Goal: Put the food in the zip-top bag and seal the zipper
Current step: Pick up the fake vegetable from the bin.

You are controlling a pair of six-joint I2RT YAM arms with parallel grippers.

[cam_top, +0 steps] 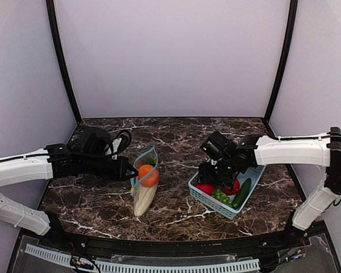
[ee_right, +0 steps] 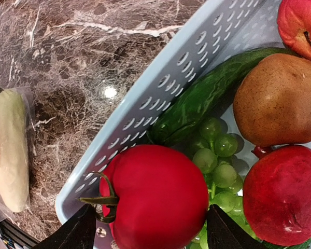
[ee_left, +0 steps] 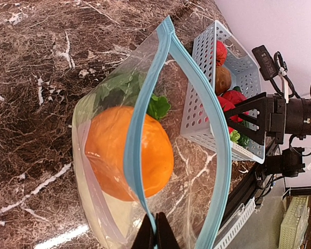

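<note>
**Over the basket (cam_top: pixel 207 200): a tomato (ee_right: pixel 155 197) lined up for the zip-top bag (cam_top: pixel 143 183)**

At the right of the worktop (cam_top: pixel 176 142), the right end effector (ee_right: pixel 151 234) hangs inside the light blue basket. Its jaws are spread wide on either side of the red tomato and close to its skin; we cannot tell whether they touch it. Around the tomato lie green grapes (ee_right: pixel 217 166), a cucumber (ee_right: pixel 207 98), a brown pear (ee_right: pixel 280 98) and a dark red fruit (ee_right: pixel 285 192).

To the left, the zip-top bag lies on the worktop with an orange (ee_left: pixel 129 153), a leafy green piece (ee_left: pixel 122 88) and the cream-white squash (cam_top: pixel 143 200) inside. The left end effector (ee_left: pixel 155 234) is pinched tight on the zipper (ee_left: pixel 145 129) at one end of the mouth, so the mouth gapes toward the basket.

We judge loading to be underway, with much of the food outside the bag. Next, the right jaws need to close on the tomato, lift it clear of the basket wall and carry it left into the open mouth without dragging the bag.
</note>
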